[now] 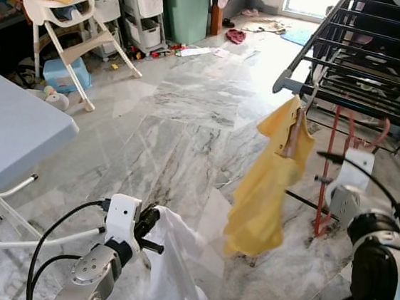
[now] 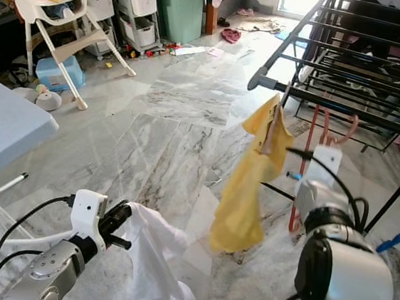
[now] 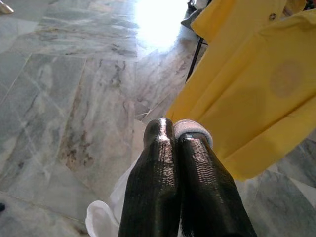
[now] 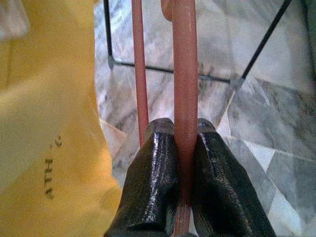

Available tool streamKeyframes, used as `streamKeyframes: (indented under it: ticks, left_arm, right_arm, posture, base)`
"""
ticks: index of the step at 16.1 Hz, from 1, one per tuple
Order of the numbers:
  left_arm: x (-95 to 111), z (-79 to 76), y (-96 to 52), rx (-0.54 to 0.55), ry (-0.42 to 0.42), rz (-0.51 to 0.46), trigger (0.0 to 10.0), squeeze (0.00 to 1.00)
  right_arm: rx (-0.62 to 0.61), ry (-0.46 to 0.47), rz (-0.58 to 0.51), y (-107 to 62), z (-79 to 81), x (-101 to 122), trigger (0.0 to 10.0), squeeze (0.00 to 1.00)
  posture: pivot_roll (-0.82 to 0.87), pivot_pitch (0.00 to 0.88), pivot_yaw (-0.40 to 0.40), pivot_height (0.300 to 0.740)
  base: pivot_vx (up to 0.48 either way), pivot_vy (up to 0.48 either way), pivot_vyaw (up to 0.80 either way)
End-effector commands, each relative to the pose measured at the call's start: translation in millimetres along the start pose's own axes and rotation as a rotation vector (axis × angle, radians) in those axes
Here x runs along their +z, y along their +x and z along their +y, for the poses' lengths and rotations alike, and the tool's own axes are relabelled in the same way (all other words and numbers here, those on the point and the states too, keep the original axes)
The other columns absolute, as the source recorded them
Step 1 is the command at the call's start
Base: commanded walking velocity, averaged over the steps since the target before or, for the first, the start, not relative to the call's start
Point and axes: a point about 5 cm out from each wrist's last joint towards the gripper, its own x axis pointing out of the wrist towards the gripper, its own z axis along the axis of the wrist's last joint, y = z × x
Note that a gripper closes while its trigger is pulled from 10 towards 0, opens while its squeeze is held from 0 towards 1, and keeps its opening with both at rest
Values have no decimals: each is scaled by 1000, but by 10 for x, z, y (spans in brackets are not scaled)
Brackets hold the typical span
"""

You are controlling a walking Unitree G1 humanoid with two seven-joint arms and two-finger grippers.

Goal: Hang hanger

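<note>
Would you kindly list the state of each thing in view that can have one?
Right gripper: shut on the red hanger, held upright by the rack.
Left gripper: shut on the white cloth, which droops toward the floor.
Yellow shirt: hanging from the rack's edge, off the floor.
Drying rack: unfolded and standing.
High chair: standing, yellow cushion on its seat.

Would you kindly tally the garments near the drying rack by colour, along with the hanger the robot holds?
Yellow garment: 1, the yellow shirt hanging from the drying rack.
White garment: 1, the white cloth held by the left gripper.
Red hanger: 1, the red hanger clamped in the right gripper.
Total: 3
</note>
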Motion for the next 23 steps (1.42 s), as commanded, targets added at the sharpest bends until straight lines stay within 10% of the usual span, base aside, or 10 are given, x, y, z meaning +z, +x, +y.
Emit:
streamKeyframes:
  ticks: [1, 9, 16, 23]
  left_arm:
    - [69, 11, 1, 0, 21, -17, 10000, 0]
    - [140, 13, 13, 10, 18, -53, 10000, 0]
    - [212, 80, 155, 73, 47, -66, 10000, 0]
    - [263, 52, 278, 15, 7, -88, 10000, 0]
  right_arm:
    - [0, 7, 10, -2, 12, -9, 10000, 0]
    - [-12, -88, -165, -11, 92, 36, 10000, 0]
    - [1, -136, -256, -31, 2, -680, 10000, 0]
    - [-2, -82, -386, -520, -80, -974, 10000, 0]
  posture:
    - [34, 100, 61, 740]
    - [28, 79, 59, 740]
    - [-88, 21, 113, 740]
    - [-157, 22, 149, 740]
  base:
    - [0, 0, 0]
    - [0, 0, 0]
    - [0, 0, 0]
    - [0, 0, -82]
